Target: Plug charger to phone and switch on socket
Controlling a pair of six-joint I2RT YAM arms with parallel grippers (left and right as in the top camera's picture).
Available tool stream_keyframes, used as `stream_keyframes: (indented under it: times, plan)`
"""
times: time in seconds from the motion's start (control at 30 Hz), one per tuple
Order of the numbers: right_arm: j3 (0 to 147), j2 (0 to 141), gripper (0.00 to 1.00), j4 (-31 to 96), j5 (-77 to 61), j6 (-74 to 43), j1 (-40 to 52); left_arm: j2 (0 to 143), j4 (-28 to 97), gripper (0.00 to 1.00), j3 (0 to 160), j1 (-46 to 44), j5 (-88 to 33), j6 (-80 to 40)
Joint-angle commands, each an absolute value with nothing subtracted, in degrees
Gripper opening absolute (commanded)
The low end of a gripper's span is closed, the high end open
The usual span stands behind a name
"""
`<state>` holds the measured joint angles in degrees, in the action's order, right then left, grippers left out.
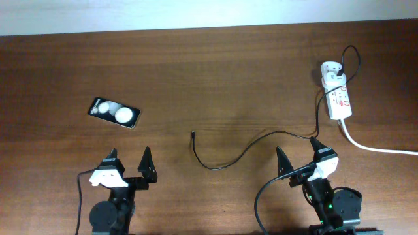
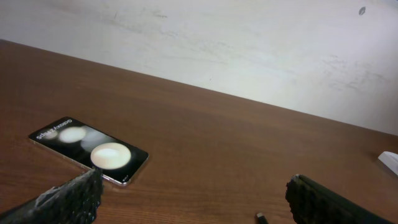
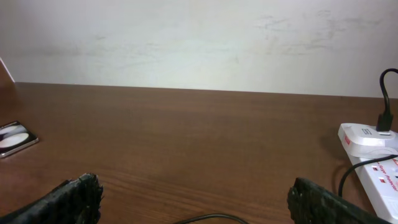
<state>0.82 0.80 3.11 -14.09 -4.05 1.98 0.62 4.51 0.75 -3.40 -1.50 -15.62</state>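
The black phone [image 1: 115, 112] lies flat at the left of the table, with two white blobs on its face; it also shows in the left wrist view [image 2: 87, 149] and at the edge of the right wrist view [image 3: 13, 138]. The charger's thin black cable [image 1: 235, 156] curves from the white adapter [image 1: 332, 70] on the socket strip [image 1: 339, 98] to its plug tip [image 1: 192, 134], which lies loose mid-table and shows in the left wrist view [image 2: 261, 218]. My left gripper [image 1: 128, 160] is open and empty, below the phone. My right gripper [image 1: 299, 154] is open and empty, over the cable.
The strip's thick white cord [image 1: 379, 147] runs off the right edge. The strip and adapter show at the right of the right wrist view [image 3: 373, 155]. A pale wall [image 3: 199, 37] stands behind the table's far edge.
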Motion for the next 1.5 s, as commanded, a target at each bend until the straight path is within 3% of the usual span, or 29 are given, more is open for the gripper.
stream_keyframes:
  times: [0.0, 1.47]
  plan:
    - [0.3, 0.2, 0.99, 3.2, -14.6, -3.8, 2.2, 0.3, 4.7, 0.99, 0.5, -3.2, -1.7, -15.7]
    - [0.3, 0.2, 0.99, 3.2, -14.6, -3.8, 2.2, 0.3, 4.8, 0.99, 0.5, -3.2, -0.2, -15.7]
